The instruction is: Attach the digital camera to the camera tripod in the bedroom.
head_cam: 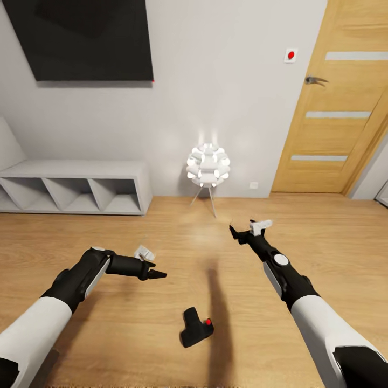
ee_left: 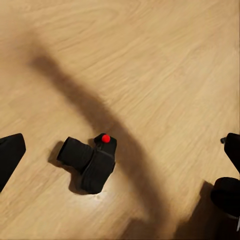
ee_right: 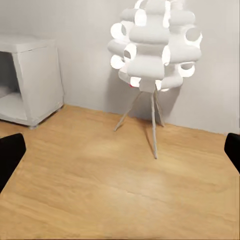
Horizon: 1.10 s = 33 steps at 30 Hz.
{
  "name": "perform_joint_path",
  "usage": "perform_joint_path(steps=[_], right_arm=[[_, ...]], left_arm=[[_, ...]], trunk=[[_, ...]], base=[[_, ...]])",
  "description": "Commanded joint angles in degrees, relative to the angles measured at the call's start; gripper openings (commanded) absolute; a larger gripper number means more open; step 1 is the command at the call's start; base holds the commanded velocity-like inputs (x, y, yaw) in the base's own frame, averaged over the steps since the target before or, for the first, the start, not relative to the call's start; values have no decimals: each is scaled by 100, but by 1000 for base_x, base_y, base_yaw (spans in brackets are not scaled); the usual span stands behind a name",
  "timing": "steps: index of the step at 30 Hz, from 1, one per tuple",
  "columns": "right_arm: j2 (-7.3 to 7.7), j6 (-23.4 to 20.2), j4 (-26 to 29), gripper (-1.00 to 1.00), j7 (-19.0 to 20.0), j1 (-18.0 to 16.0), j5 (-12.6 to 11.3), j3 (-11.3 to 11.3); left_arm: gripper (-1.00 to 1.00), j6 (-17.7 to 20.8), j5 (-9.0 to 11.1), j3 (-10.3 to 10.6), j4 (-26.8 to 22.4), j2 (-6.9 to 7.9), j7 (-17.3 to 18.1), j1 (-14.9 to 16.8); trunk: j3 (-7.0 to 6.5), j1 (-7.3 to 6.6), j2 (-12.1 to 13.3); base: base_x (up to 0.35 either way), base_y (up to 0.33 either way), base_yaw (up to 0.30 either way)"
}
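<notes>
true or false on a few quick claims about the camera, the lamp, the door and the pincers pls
1. The digital camera lies on the wood floor. True.
2. The left pincer grips the camera. False: it hangs clear of it, holding nothing.
3. A lit white ball lamp stands by the wall. True.
4. The wooden door stands wide open. False: it is closed.
5. The right pincer points toward the lamp. True.

The digital camera (head_cam: 196, 326) (ee_left: 90, 161) lies on the light wood floor (head_cam: 134, 334), near the robot and roughly midway between left and right. It is a small chunky black body with a stubby part jutting from one side and a small red button on top. Nothing touches it.
</notes>
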<state>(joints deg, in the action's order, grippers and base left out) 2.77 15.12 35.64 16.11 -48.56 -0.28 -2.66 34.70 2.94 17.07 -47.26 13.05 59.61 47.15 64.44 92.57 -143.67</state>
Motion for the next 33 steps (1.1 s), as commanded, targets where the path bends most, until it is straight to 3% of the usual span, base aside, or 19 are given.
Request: perform_joint_path(steps=[1, 2, 5, 8, 13, 18, 22, 26, 27, 33], right_arm=[[103, 14, -4, 100, 640, -4, -10, 14], [166, 12, -4, 100, 1023, -4, -12, 60], [242, 10, -2, 100, 1529, -4, -14, 200], [309, 14, -4, 100, 2259, -4, -15, 602], [342, 17, -3, 100, 2756, -4, -16, 727], [354, 22, 1, 100, 3041, -4, -19, 798], [361, 5, 4, 100, 3323, -4, -44, 1106], [360, -1, 11, 100, 3431, -4, -100, 1576], [360, -1, 11, 100, 3431, -4, -100, 1576], [355, -13, 19, 100, 3511, -4, -260, 2416]], left_arm=[[100, -2, 32, 22, -11, 12, 20, 4], [100, -22, 32, 28, -17, 10, 28, 4], [100, -40, 32, 74, -21, 5, 30, 4], [100, -57, 32, 163, -7, 12, 26, 4], [100, -59, 33, 181, 2, 20, 24, 4], [100, -60, 32, 189, -7, 15, 30, 4], [100, -64, 32, 194, -15, 17, 36, 4], [100, -67, 32, 207, -18, 14, 39, 4], [100, -67, 32, 207, -18, 14, 39, 4], [100, -79, 31, 292, -3, 13, 42, 4]], trunk=[[28, 1, -4], [50, 4, -5], [116, 11, -9], [183, 19, -13], [294, 32, -20], [404, 45, -27], [493, 55, -32], [582, 65, -37], [604, 68, -39], [737, 84, -47]], base=[[0, 0, 0], [0, 0, 0], [0, 0, 0], [0, 0, 0], [0, 0, 0], [0, 0, 0], [0, 0, 0], [0, 0, 0], [0, 0, 0], [0, 0, 0]])
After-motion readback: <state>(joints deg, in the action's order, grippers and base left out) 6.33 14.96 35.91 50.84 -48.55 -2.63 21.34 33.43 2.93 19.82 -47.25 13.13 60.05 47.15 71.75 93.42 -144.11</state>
